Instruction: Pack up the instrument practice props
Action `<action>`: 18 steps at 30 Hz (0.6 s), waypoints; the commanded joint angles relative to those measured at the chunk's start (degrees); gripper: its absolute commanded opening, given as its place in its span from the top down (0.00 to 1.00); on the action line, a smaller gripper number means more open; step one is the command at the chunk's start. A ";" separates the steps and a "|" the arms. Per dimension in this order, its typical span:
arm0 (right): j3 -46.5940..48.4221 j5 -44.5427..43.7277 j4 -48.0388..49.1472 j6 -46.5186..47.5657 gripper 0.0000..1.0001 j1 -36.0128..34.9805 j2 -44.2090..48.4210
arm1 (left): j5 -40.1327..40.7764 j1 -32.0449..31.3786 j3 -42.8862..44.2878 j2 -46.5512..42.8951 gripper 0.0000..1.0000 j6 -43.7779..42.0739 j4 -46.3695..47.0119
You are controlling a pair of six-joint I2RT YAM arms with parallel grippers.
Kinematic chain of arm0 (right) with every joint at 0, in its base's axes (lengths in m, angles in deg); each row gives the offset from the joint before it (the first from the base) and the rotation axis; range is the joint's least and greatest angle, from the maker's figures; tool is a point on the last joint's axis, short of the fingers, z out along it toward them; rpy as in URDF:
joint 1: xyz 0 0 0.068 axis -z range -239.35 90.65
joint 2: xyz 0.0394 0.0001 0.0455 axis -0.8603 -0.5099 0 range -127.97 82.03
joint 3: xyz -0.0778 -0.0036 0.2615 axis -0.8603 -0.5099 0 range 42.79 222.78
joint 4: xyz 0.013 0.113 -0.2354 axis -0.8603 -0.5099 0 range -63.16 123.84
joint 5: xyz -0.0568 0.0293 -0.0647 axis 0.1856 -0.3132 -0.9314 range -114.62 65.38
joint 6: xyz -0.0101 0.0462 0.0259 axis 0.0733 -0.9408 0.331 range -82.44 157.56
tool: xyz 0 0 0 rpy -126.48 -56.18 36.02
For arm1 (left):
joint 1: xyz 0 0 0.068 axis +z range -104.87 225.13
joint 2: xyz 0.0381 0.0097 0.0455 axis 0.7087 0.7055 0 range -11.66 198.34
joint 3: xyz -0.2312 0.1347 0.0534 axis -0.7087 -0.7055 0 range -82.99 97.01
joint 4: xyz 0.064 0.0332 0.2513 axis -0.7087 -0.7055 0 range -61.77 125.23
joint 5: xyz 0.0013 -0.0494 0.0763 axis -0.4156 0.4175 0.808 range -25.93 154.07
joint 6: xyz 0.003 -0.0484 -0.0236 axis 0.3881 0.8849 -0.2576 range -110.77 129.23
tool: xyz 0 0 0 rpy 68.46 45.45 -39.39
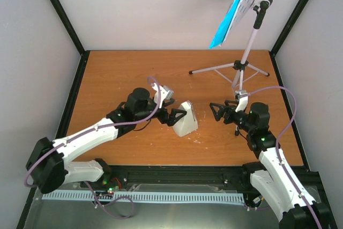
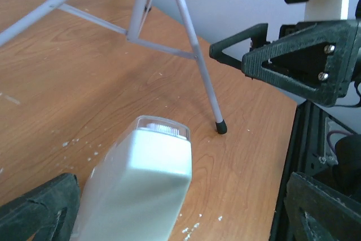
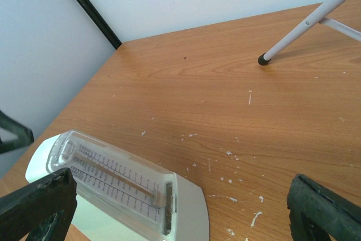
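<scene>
The left gripper (image 1: 176,116) reaches from the near left corner to mid-bench, its fingers spread wide with the metronome (image 1: 186,119) between them but not clamped; whether either finger touches it cannot be told. The metronome sits about midway along the bench (image 1: 123,73), nearer the near edge than the far; just right of it the right gripper (image 1: 215,112) faces it, equally wide and holding nothing. Towards the far right corner the stand (image 1: 248,44) is upright on its tripod, the pages (image 1: 238,9) on its desk.

The packing seems barely begun: no prop is put away or lifted, and no case or box is in view; the metronome looks to be the first item in hand, with stand and pages left to do.

The top view alone shows the pages and most of the stand, but leaves the finger gaps hard to read. The left wrist view makes its own gap plain and shows the metronome's plain white side, legs of the stand beyond it, and the right gripper opposite; the right wrist view alone shows the clear cover with scale and pendulum, and suggests the metronome is tipped rather than upright, though that is uncertain.
</scene>
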 commanded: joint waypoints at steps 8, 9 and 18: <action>-1.92 1.32 0.16 -1.30 0.00 0.38 2.97 | -9.25 0.29 -0.81 12.70 0.02 -13.90 13.90; -2.10 1.32 0.28 -1.35 0.00 0.38 2.94 | -9.30 0.27 -0.84 13.82 0.03 -14.24 14.16; -2.31 1.16 0.60 -0.85 0.00 0.40 1.76 | -6.95 0.33 -3.18 15.32 0.37 -12.95 17.06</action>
